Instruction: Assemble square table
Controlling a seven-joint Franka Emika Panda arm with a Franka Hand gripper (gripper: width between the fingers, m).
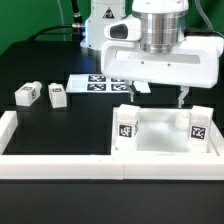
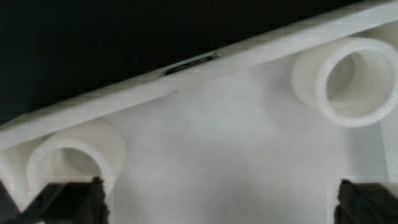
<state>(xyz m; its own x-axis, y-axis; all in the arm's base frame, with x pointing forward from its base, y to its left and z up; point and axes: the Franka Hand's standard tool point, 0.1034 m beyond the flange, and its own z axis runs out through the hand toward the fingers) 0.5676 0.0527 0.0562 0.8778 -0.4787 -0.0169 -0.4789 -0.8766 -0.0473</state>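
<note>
The square table top (image 1: 160, 143) lies on the black table (image 1: 60, 130), near the front and toward the exterior view's right. It is white and has a raised rim all round. Two short white legs stand upright on it. One leg (image 1: 125, 125) is at the corner on the exterior view's left, and the other leg (image 1: 198, 125) is at the corner on the right. Each has a black-and-white tag on its side.

Two more legs lie loose on the black table, well apart from the table top, on the exterior view's left. One loose leg (image 1: 27, 94) is just beside the other loose leg (image 1: 57, 96).

The flat marker board (image 1: 100, 82) lies behind them. A long white rail (image 1: 70, 167) runs along the front, and another rail (image 1: 8, 125) runs up the left side.

The gripper (image 1: 156, 100) hangs just over the table top, between the two standing legs. Its two fingers are spread wide, there is nothing between them, and it holds nothing.

In the wrist view the white table top (image 2: 214, 120) fills most of the picture. Two round white sockets show there, one (image 2: 356, 85) and another (image 2: 71, 160). The dark fingertips (image 2: 71, 200) stand far apart.
</note>
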